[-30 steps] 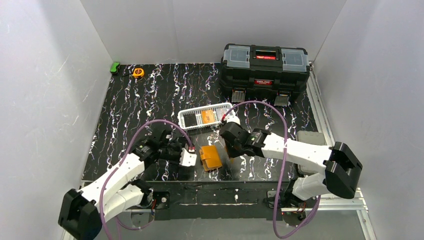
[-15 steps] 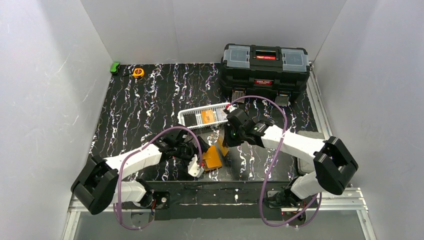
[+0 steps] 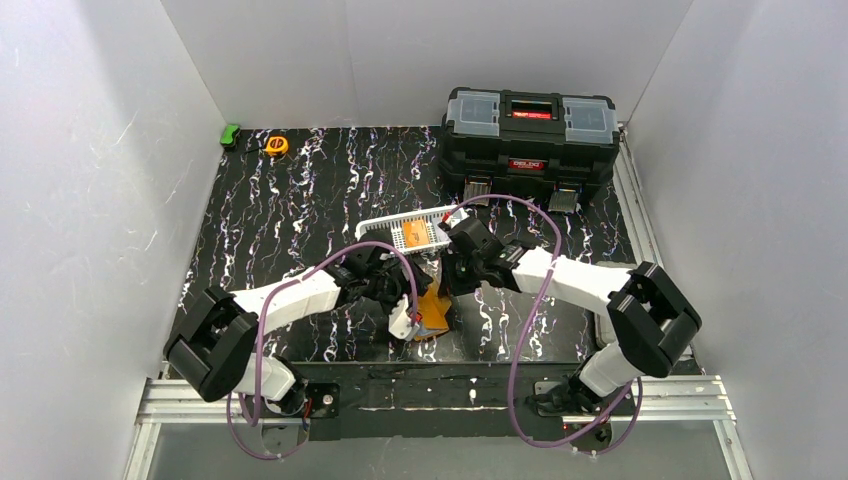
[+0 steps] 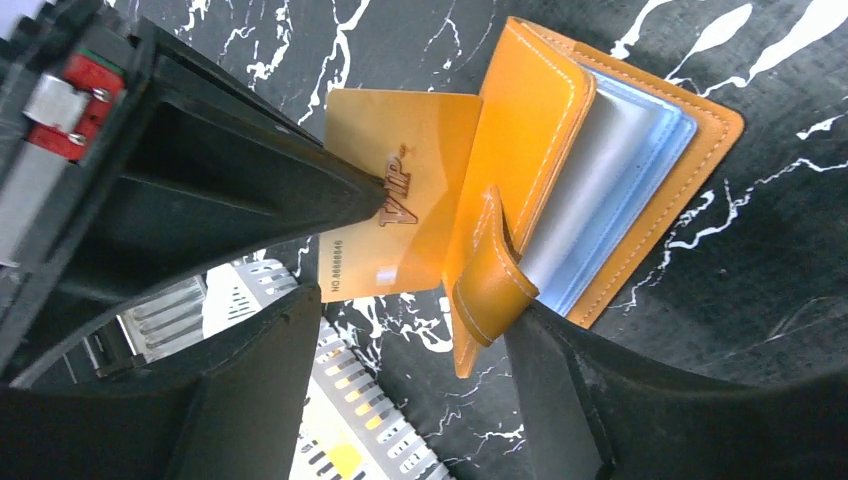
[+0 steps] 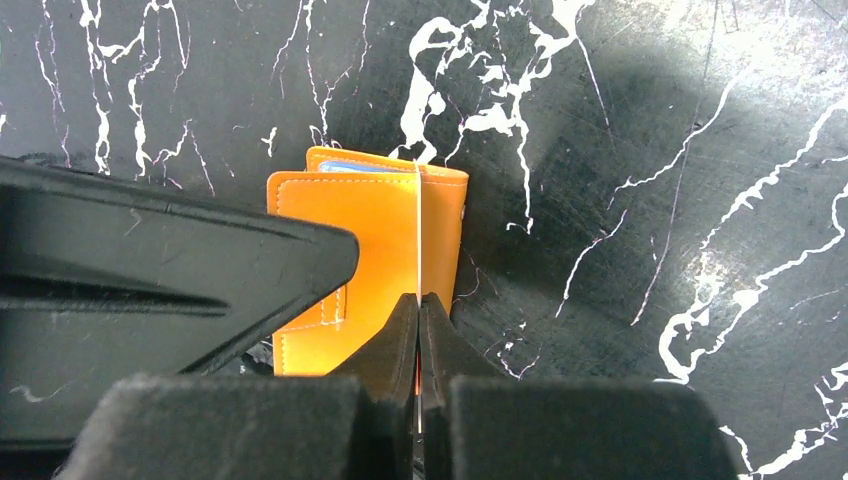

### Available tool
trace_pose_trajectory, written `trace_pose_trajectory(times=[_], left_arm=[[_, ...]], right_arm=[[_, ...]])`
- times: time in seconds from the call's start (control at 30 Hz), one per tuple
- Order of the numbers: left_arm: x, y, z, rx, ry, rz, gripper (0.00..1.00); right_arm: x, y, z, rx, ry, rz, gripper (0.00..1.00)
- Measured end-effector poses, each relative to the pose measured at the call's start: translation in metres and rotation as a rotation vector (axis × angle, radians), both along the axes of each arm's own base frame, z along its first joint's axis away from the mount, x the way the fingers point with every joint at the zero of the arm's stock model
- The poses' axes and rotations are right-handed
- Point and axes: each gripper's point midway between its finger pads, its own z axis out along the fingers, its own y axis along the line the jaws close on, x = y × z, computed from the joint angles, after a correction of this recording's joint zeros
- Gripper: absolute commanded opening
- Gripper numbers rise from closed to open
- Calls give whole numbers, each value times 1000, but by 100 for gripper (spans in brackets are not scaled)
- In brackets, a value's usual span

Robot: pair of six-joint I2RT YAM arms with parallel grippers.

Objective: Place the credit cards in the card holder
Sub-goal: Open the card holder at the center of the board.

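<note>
Right gripper (image 5: 418, 300) pinched on a flat orange "VIP" plastic card (image 4: 400, 190), held edge-on at the small orange leather-like folding holder (image 4: 530, 150). Holder lies part-open on the black marbled table (image 4: 790, 260) near the front edge, grey-blue pockets (image 4: 615, 180) showing. Left gripper (image 4: 412, 300) spread, straddling the snap tab (image 4: 485, 275).

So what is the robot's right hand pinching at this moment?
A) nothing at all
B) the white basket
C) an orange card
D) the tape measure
C: the right wrist view shows the right hand shut on the orange card, seen edge-on by the card holder; the left wrist view shows the card's orange face.
</note>
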Motion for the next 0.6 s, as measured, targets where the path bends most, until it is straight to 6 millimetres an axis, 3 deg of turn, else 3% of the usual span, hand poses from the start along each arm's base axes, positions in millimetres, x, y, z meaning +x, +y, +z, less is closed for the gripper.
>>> trace_pose_trajectory(times=[0.2, 0.43, 0.53, 0.6], left_arm=[[-1, -3, 2, 2, 3, -8, 59], [-14, -2, -5, 30, 56, -11, 26], [-23, -4, -6, 52, 104, 0, 2], [-27, -6, -4, 62, 137, 23, 0]], right_arm=[[2, 2, -4, 6, 7, 12, 1], [8, -1, -4, 14, 13, -1, 1], [19, -10, -3, 17, 16, -37, 1], [29, -20, 1, 18, 10, -69, 1]])
